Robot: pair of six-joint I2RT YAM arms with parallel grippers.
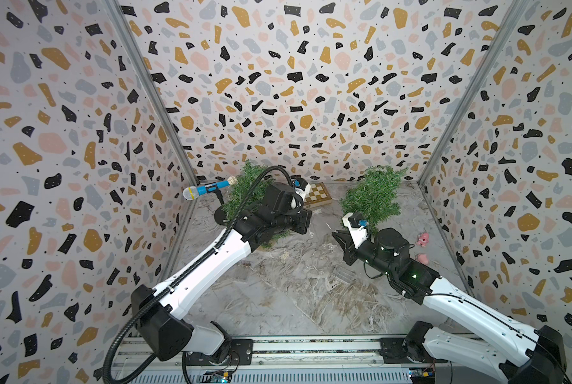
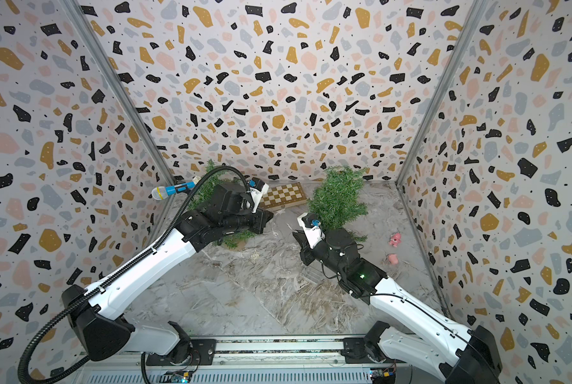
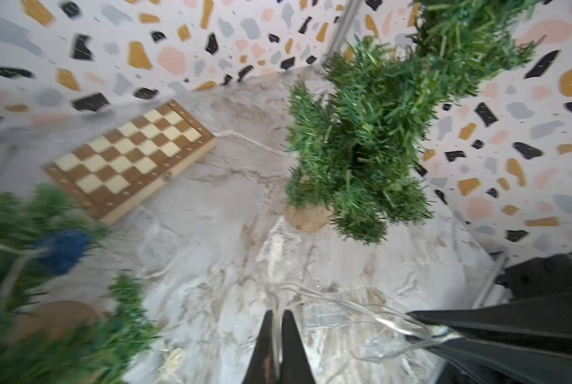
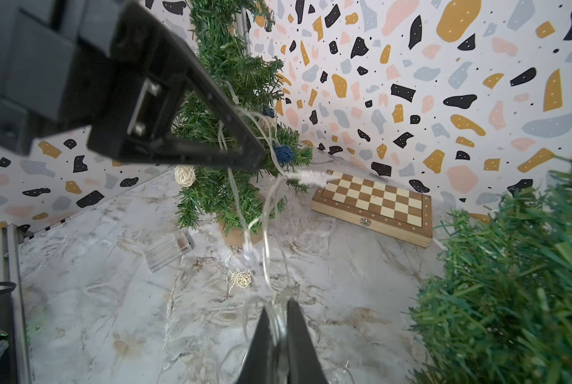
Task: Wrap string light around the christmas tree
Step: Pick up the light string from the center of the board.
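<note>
Two green christmas trees stand at the back. The left tree carries clear string light, a blue ball and a wicker ball. The right tree shows no wire. The string light hangs in loops from the left tree, with a white connector. My left gripper is beside the left tree, shut on the clear wire. My right gripper is a short way to its right, high above the floor, also shut on strands of the wire.
A wooden chessboard lies at the back between the trees. A clear plastic box and a loose wicker ball lie on the marble floor. A blue toy microphone stands on a stand at back left. Pink toys lie at right.
</note>
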